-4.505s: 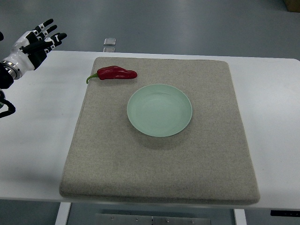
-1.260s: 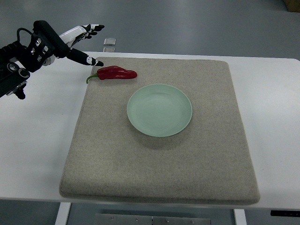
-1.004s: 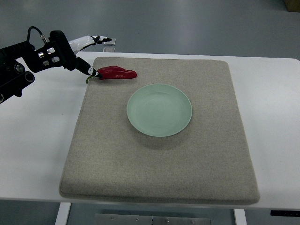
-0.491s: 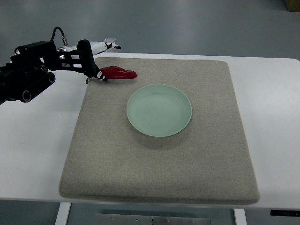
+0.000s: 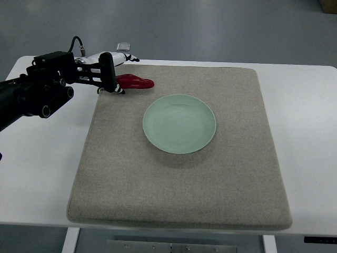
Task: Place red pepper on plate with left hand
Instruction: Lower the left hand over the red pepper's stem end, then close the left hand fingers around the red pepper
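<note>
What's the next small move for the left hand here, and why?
Probably close the fingers on the red pepper. The left hand sits over its stem end on the mat, but a firm grip isn't visible, and the pepper lies flat, up and left of the empty plate. Lift only once it is held.

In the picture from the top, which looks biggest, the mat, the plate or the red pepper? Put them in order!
1. The mat, biggest by far.
2. The plate, sitting on it.
3. The red pepper, smallest, partly hidden by the left hand.
</note>
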